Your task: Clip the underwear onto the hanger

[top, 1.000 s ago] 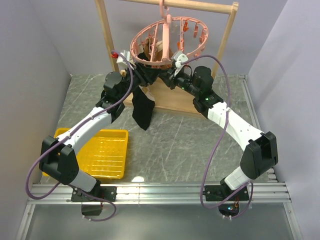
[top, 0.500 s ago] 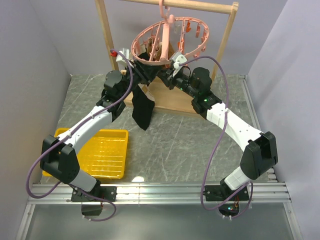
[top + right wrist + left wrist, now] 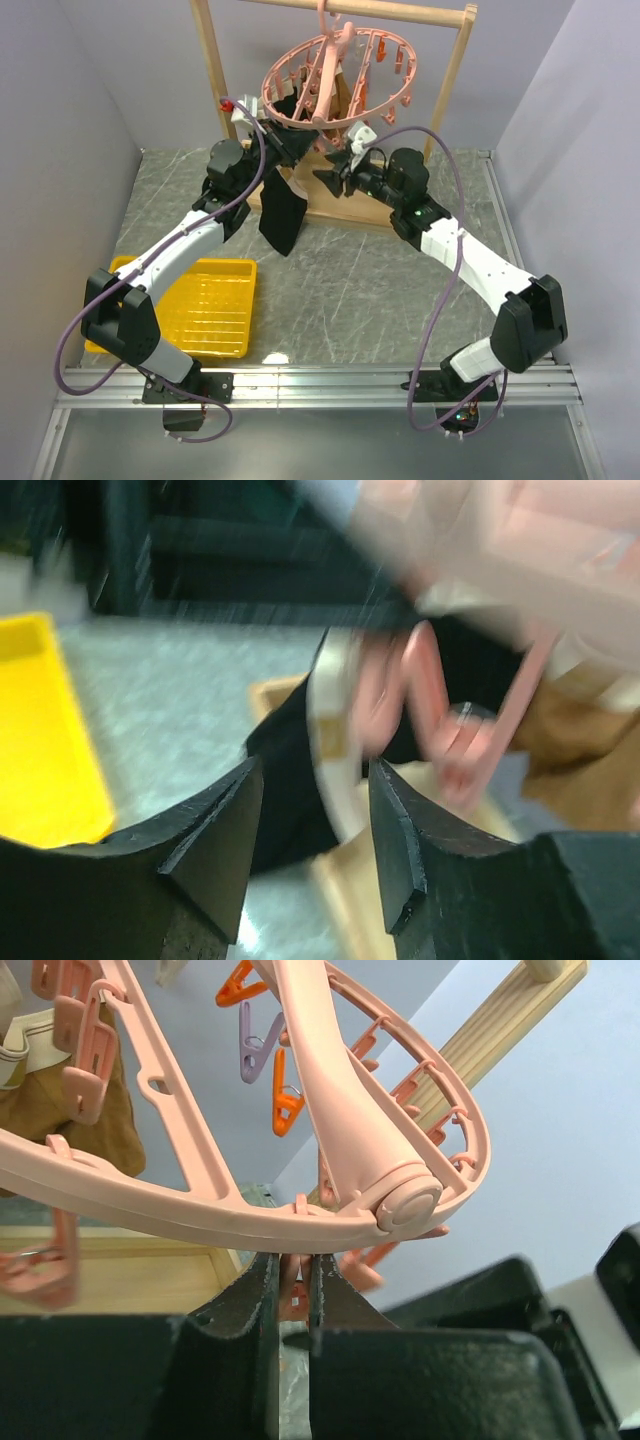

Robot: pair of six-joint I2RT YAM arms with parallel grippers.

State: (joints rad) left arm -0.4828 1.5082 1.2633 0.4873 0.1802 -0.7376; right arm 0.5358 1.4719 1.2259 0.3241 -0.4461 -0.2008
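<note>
Grey marbled bench [image 3: 350, 270], lilac walls, yellow tray [image 3: 215, 300] at the near-left corner. A wooden rack [image 3: 210, 60] at the far edge carries the hanger [image 3: 325, 80]. The underwear [image 3: 280, 215] dangles under its left rim. The left gripper [image 3: 293, 1270] pinches a pink peg [image 3: 293, 1290]; the right gripper [image 3: 315, 780] is spread.

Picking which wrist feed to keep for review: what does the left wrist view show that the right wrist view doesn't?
Only the left wrist view: the hanger, its ring and crossbar in sharp close-up, orange pegs, a purple peg, the wooden rack bar, and the left hand, fingers almost together just under the ring.
Only the right wrist view: the yellow tray, the grey table, the dark underwear with its pale band, and the right hand, open; all blurred.
Both: pink pegs and a brown cloth.
</note>
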